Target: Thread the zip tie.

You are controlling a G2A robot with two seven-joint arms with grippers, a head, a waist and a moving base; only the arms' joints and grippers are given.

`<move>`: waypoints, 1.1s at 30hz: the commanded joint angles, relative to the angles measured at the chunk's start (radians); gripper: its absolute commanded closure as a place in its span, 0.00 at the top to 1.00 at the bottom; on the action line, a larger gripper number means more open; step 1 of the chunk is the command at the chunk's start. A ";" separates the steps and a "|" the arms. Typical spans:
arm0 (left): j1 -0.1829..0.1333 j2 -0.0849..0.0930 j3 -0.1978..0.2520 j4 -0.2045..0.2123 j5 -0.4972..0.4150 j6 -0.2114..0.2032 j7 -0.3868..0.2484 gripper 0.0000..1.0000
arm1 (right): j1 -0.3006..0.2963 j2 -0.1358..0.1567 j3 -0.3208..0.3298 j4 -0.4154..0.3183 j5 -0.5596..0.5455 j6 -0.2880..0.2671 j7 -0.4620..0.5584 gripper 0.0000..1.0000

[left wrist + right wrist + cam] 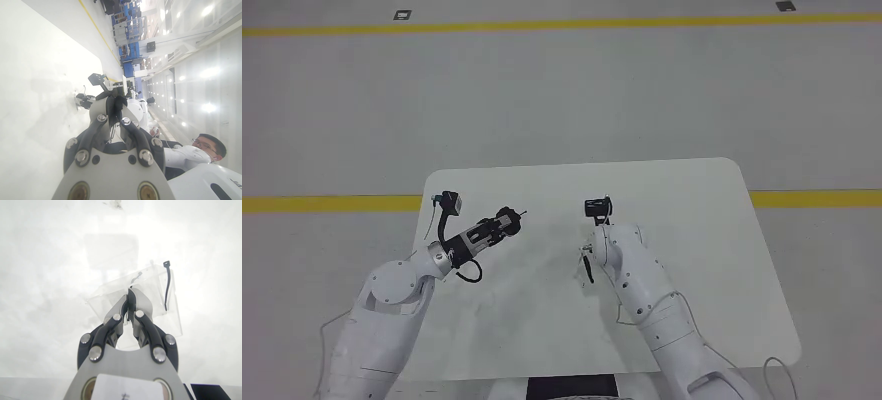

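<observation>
A black zip tie (167, 285) lies along a clear plastic block (113, 291) on the white table (692, 200); in the top view this zip tie (585, 268) is a short dark line. My right gripper (129, 291) hangs just over the block beside the tie, fingers pressed together, with a tiny dark tip at their ends. My right gripper (588, 256) sits at mid-table. My left gripper (514, 219) is held off to the left, shut on a second black strip (103, 95) that pokes out past the fingertips (119, 103) toward the right arm.
The right arm's gripper (83, 100) appears farther off in the left wrist view, low over the table. The table's far and right parts are bare white surface. A yellow floor line (332, 203) runs behind the table.
</observation>
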 commanded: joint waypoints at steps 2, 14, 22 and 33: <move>0.000 0.000 0.000 0.000 0.000 0.000 0.000 0.00 | -0.008 0.004 0.004 -0.027 0.000 0.000 0.006 0.00; 0.000 0.000 0.000 0.000 0.000 0.000 0.000 0.00 | -0.053 0.025 0.024 -0.132 0.000 0.000 0.026 0.00; 0.000 0.000 0.000 0.000 0.000 0.000 0.000 0.00 | -0.177 0.011 0.136 -0.336 0.000 0.000 0.024 0.00; 0.000 0.000 0.000 0.000 0.000 0.000 0.000 0.00 | -0.291 -0.006 0.311 -0.547 0.375 -0.037 -0.112 0.00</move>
